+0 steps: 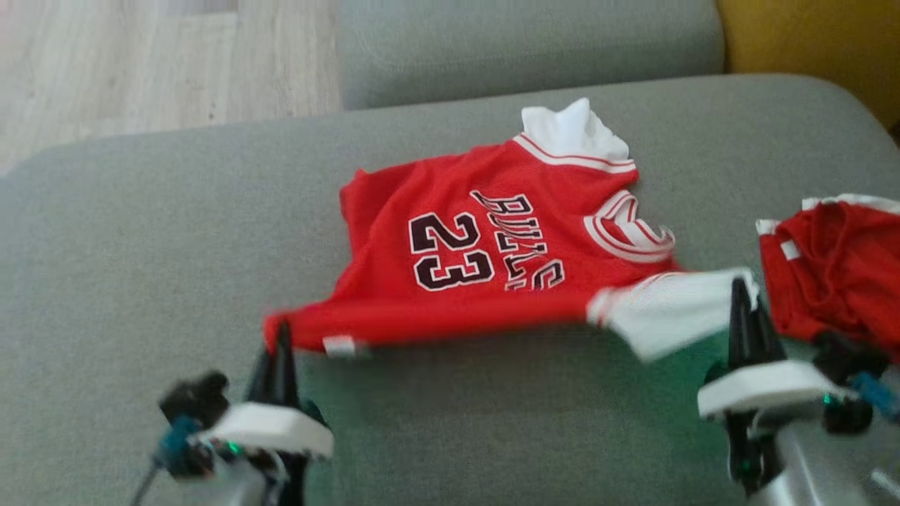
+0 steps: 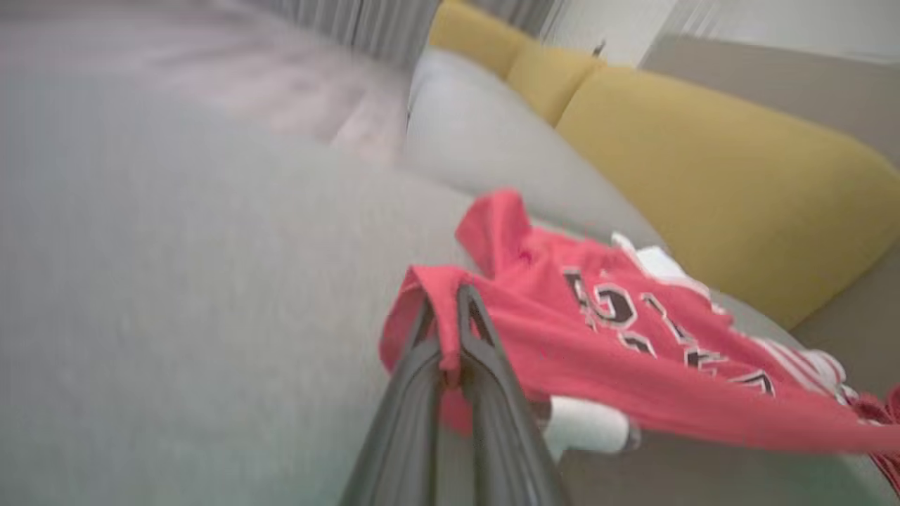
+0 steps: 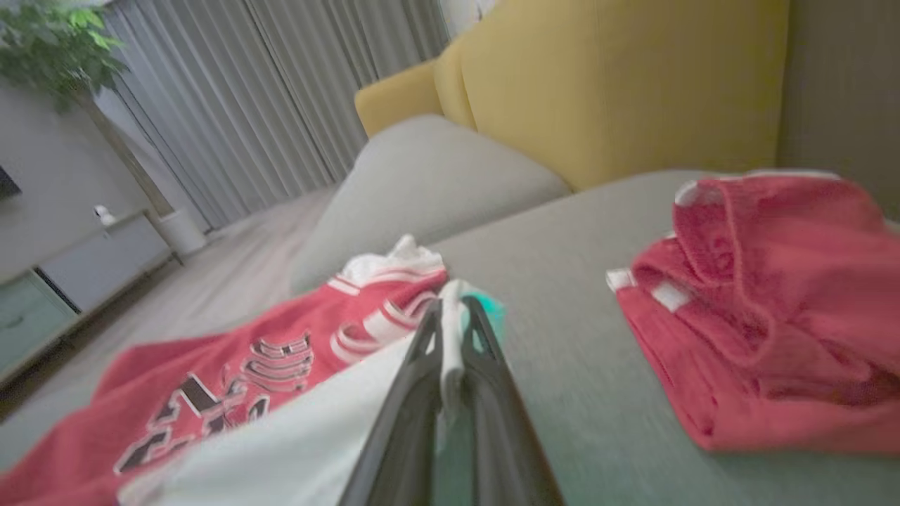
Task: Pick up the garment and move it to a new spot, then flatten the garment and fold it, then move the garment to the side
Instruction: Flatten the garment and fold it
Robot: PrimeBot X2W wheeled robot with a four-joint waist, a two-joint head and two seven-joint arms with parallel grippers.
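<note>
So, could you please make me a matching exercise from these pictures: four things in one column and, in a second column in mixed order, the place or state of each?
Column one:
1. left gripper
2. right gripper
3. crumpled red garment
4. yellow cushion

Column two:
A. lies bunched on the grey seat, at the robot's right
B. shut on a white part of the number 23 jersey
C. beyond the grey seat, at the far right
D. shut on a red corner of the jersey

Pairs: 1-D, 2-B, 3-A, 4-C.
</note>
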